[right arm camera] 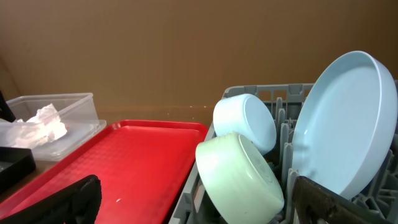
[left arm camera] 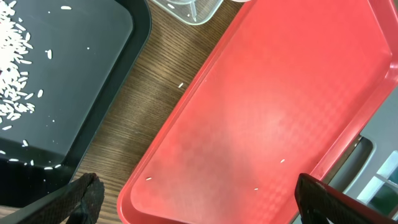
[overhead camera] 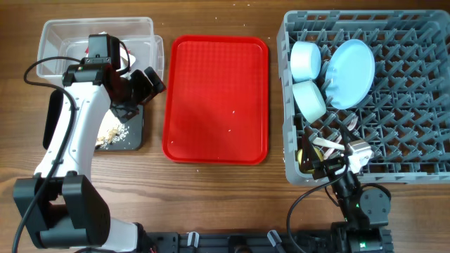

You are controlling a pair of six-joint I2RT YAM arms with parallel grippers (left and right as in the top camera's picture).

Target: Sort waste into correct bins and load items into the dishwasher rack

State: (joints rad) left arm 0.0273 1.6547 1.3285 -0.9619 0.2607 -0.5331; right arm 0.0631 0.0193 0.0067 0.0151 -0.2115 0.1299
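The grey dishwasher rack holds a pale blue plate on edge, two bowls, a yellow cup and white cutlery at its front left. My right gripper is open and empty above that corner; its view shows the plate and bowls. My left gripper is open and empty between the black tray and the red tray. Food scraps lie in the black tray. The napkin lies in the clear tub.
The red serving tray lies in the middle of the wooden table with a few crumbs on it, and also shows in the left wrist view. My left arm crosses over the clear tub and hides part of it.
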